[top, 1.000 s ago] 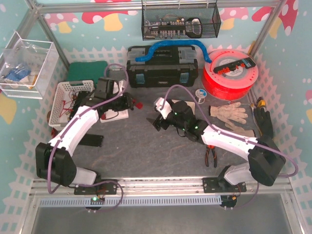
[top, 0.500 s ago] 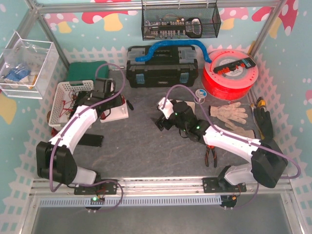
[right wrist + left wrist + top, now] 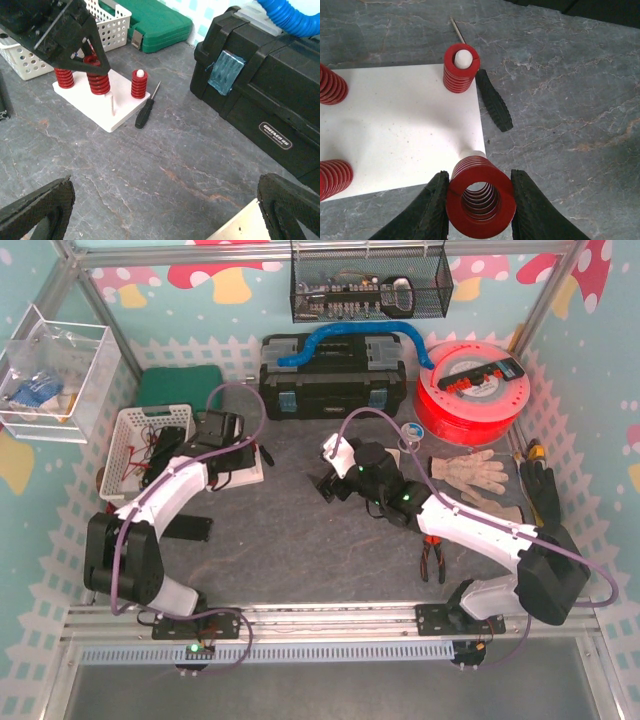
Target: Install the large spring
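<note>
Left of the white base plate (image 3: 95, 110) stands a white basket (image 3: 107, 30). On the plate itself three shorter red springs (image 3: 331, 84) already sit on its pegs, two along its left side and one at its far right corner with a white peg tip showing through. At the plate's near right corner the left gripper (image 3: 480, 176) has its jaws closed narrowly on the large spring (image 3: 481, 201), one jaw on each side of the coil. The spring is held upright with its bore open to the wrist camera. A bare white peg (image 3: 470, 153) rises from the plate just beyond the spring's rim and is not yet inside it. Whether the spring's foot touches the plate cannot be told. The spring looks stiff and fairly light, with smooth rounded turns that could roll or tip between flat jaws. A grip across the outer turns near the top, leaving the bore and lower end free, seems best for dropping it straight over the peg. Just right of the plate a black-handled screwdriver (image 3: 493, 106) lies on the grey tabletop (image 3: 570, 100). Well right of the plate the right gripper (image 3: 165, 207) hovers with jaws wide and nothing between them, and a black toolbox (image 3: 260, 100) sits beyond it.
</note>
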Tool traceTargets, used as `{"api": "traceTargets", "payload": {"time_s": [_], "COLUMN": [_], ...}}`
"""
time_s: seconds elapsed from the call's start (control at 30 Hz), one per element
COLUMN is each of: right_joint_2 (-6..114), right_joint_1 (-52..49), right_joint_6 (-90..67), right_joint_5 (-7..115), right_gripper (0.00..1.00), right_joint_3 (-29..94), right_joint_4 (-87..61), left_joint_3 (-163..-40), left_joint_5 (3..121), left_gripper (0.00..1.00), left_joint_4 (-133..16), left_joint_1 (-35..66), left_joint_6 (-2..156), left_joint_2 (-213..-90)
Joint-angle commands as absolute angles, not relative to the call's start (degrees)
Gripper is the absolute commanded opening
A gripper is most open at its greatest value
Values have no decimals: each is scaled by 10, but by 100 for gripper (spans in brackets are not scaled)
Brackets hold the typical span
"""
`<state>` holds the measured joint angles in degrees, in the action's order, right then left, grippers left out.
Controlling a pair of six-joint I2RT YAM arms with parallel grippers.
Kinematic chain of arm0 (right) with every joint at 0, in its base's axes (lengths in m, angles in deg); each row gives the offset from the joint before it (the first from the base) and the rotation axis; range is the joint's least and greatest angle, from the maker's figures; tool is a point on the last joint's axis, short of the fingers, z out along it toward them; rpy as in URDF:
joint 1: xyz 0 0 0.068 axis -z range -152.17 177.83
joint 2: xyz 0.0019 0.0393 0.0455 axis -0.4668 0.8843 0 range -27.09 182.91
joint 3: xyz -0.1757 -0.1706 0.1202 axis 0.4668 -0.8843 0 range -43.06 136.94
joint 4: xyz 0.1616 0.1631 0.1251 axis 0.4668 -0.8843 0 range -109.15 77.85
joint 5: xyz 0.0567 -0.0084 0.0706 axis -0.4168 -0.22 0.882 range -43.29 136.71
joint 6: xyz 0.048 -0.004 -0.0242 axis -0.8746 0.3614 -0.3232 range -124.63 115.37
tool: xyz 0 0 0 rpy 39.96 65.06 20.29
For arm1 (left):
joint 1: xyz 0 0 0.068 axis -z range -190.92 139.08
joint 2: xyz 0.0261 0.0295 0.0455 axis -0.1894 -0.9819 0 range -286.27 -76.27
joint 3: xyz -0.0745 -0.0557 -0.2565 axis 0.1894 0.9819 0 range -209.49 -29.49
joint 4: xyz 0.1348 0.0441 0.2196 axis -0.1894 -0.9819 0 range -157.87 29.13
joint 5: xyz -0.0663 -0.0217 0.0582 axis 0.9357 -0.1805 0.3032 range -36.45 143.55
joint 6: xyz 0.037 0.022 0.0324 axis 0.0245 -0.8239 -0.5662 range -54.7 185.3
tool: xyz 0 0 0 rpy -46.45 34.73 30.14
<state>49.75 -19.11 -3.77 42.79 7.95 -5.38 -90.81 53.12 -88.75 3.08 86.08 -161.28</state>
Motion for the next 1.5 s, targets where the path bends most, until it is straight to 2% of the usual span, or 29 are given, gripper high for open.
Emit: {"api": "traceTargets", "payload": {"time_s": [0.0, 0.33, 0.6, 1.1, 1.47], "right_joint_2": [501, 499, 501, 490, 484], "right_joint_1": [-193, -193, -193, -192, -155], "right_joint_6": [-28, -24, -18, -54, -147], "right_joint_5": [419, 418, 419, 387, 247], "right_gripper": [99, 99, 99, 99, 99], "right_joint_3": [100, 98, 104, 111, 111], "right_joint_4": [-53, -53, -58, -84, -122], "left_joint_3": [-907, -899, -886, -887, -871], "left_joint_5": [531, 539, 536, 535, 546], "left_gripper": [3, 4, 10, 42, 61], "left_joint_4": [-854, -839, -815, -801, -802], "left_joint_1": [33, 33, 33, 33, 33], "left_joint_6": [845, 843, 835, 831, 887], "left_joint_2": [-1620, -1636, -1660, -1691, -1617]}}
